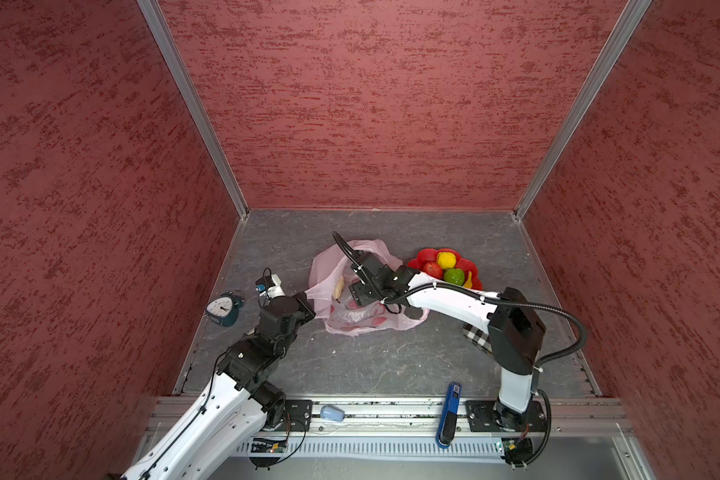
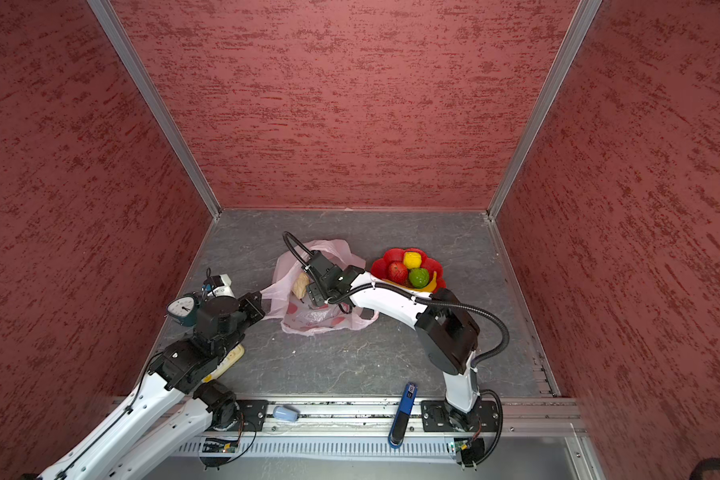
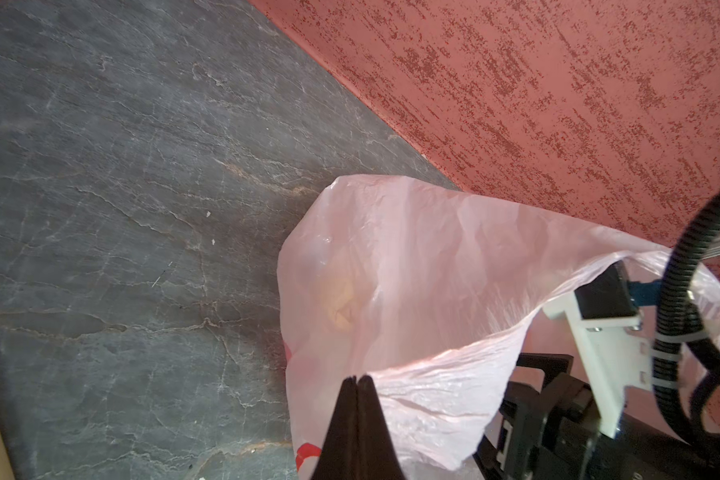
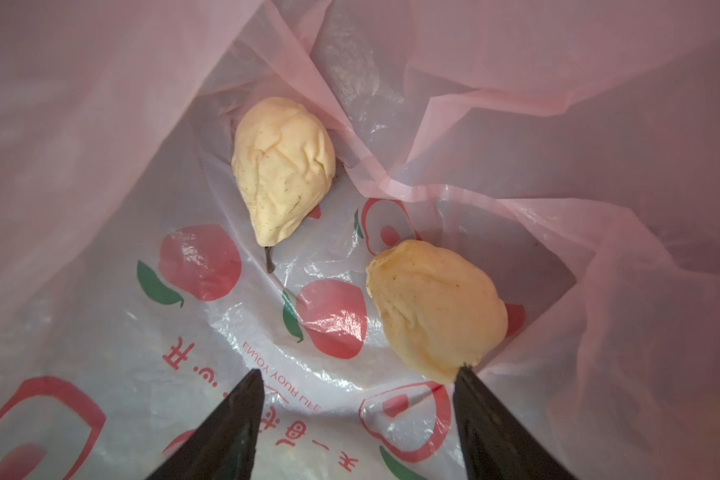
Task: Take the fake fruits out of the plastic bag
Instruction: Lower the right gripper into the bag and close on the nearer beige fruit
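Nearest me, my left gripper (image 3: 356, 380) had its fingers pressed together on the rim of the pink bag (image 3: 412, 257), pinching the thin plastic and holding the mouth up off the grey table (image 3: 121, 187). My right gripper (image 4: 361, 370) was inside the bag with fingers spread, one fingertip right at the edge of the nearer beige fruit (image 4: 437, 307), the other beige fruit (image 4: 283, 166) lying apart on the printed plastic. To the right of the bag, the red dish (image 1: 422, 254) held the apple (image 1: 432, 270), yellow fruit (image 1: 446, 260), green fruit (image 1: 454, 276) and banana (image 1: 469, 281).
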